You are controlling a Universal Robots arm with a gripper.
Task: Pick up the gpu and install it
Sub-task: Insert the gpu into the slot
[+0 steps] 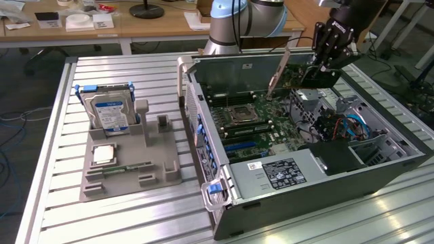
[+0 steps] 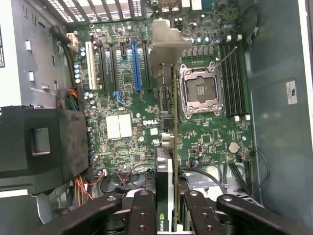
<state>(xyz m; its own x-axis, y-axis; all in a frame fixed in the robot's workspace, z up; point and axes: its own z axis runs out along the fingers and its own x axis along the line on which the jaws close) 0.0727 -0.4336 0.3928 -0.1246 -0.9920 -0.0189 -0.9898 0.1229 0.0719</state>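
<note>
My gripper [image 1: 318,71] is shut on the gpu [image 1: 293,81], a thin dark card with a silver end bracket [image 1: 278,73]. The card hangs over the far part of the open computer case [image 1: 305,178], above the motherboard [image 1: 251,127]. From the wrist view I look down the card edge-on: the gpu [image 2: 168,147] runs away from my gripper [image 2: 166,213] to its silver bracket [image 2: 168,44]. It hovers between the blue slot [image 2: 136,63] and the processor socket [image 2: 200,90]. The fingers [image 2: 142,210] clamp its near end from both sides.
A grey holder [image 1: 129,162] stands on the slatted table at the exterior view's left. It carries a hard drive [image 1: 112,114], a processor chip [image 1: 103,153] and a green memory stick [image 1: 129,168]. Case walls, a black duct [image 2: 44,147] and cable bundles [image 1: 339,127] crowd the board.
</note>
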